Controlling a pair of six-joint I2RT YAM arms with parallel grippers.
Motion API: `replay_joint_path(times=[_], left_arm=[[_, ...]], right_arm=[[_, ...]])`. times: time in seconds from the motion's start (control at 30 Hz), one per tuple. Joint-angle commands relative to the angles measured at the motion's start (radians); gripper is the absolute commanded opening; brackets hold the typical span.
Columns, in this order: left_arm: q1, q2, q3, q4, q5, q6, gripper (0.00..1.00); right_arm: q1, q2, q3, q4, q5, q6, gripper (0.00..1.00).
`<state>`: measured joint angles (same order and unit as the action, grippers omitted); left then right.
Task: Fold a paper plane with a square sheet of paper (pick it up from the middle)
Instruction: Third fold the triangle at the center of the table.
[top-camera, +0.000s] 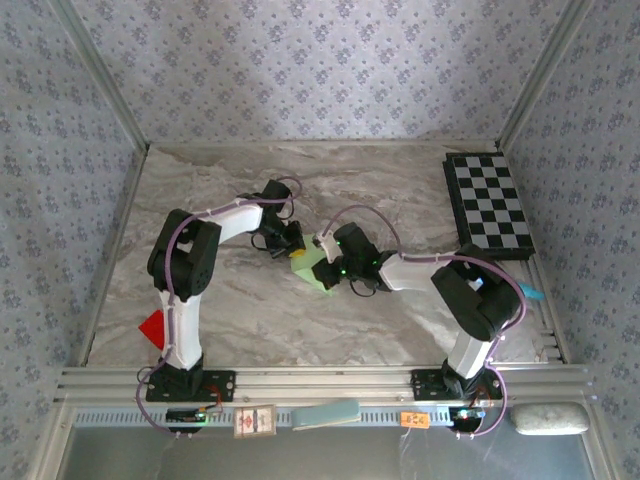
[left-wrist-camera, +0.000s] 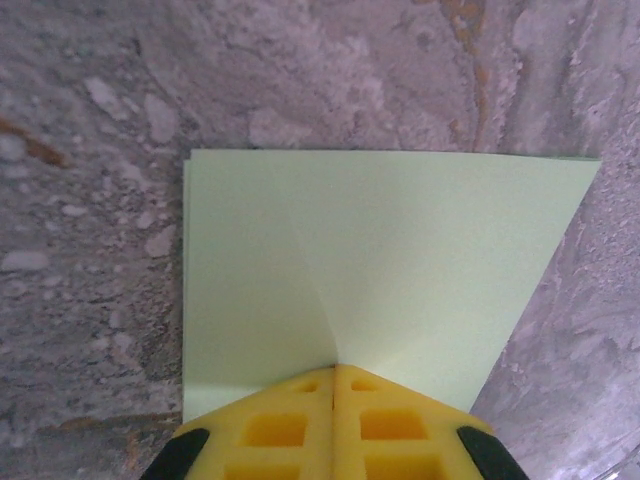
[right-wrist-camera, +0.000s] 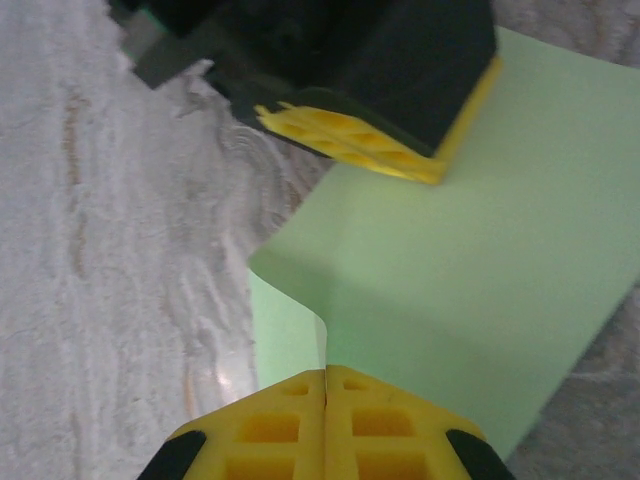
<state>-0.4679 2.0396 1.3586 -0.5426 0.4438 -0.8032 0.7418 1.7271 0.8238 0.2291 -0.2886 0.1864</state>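
Observation:
The pale green sheet of paper (top-camera: 314, 270) lies near the middle of the marble table, folded into layers with a straight left edge (left-wrist-camera: 400, 260). My left gripper (left-wrist-camera: 333, 368) is shut, its yellow fingers pinching a raised crease of the paper. It comes in from the far left (top-camera: 293, 243). My right gripper (right-wrist-camera: 325, 372) is also shut on a curled-up flap of the same paper (right-wrist-camera: 480, 280), coming from the right side (top-camera: 332, 262). In the right wrist view the left gripper's yellow fingers (right-wrist-camera: 350, 140) press on the sheet's far part.
A black-and-white checkerboard (top-camera: 490, 205) lies at the back right. A red triangular piece (top-camera: 153, 328) sits by the left arm's base. On the front rail lie a light-blue card (top-camera: 326, 413), a small tag (top-camera: 255, 421) and an orange label (top-camera: 415, 420).

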Motion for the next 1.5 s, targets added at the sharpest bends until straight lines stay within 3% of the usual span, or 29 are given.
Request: replay_joint_path(times=[0.0, 0.43, 1.47], left_arm=[[-0.017, 0.064, -0.008, -0.062, -0.053, 0.022, 0.05], [-0.018, 0.065, -0.003, -0.052, -0.037, 0.02, 0.05], [-0.02, 0.044, 0.021, -0.056, -0.024, 0.024, 0.04]], right_arm=[[-0.005, 0.02, 0.032, -0.051, 0.086, 0.03, 0.0], [-0.001, 0.035, 0.06, -0.112, 0.161, 0.041, 0.0], [-0.003, 0.093, 0.115, -0.209, 0.178, 0.059, 0.0]])
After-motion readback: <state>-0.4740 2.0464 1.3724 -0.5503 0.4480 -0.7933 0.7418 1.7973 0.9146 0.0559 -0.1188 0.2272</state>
